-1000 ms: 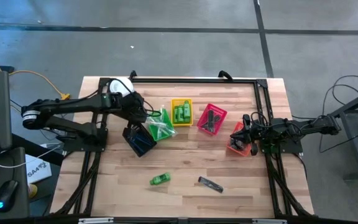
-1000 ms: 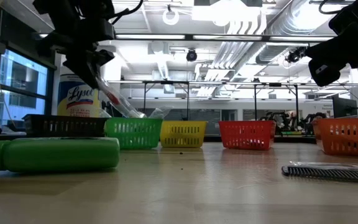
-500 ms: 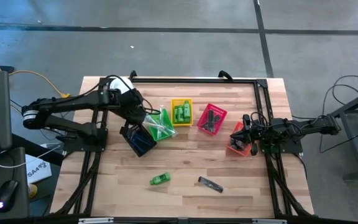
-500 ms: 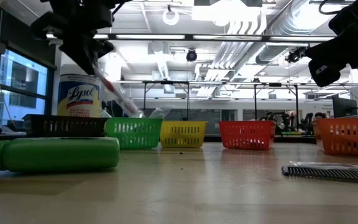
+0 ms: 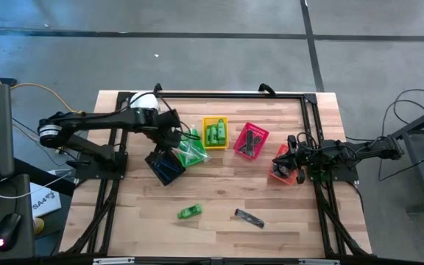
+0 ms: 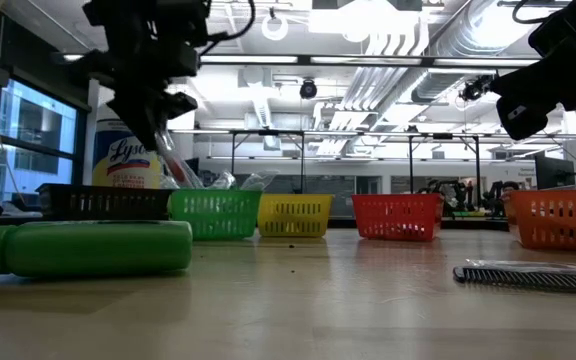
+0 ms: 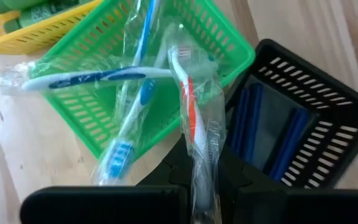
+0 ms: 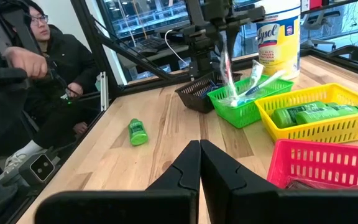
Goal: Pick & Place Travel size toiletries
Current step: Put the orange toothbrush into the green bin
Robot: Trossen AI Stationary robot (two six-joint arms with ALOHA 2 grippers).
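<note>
Bright even overhead light; soft foreground blur in low view

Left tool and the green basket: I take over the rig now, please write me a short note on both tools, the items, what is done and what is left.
Left tool: shut on a wrapped orange toothbrush, held above the green basket, not released.
Right tool: shut, empty, waiting near the orange basket.
Done: three blue toothbrushes in the green basket, green bottles in the yellow basket, blue items in the black basket.
Left: a green bottle and a black comb lie loose on the table.
</note>
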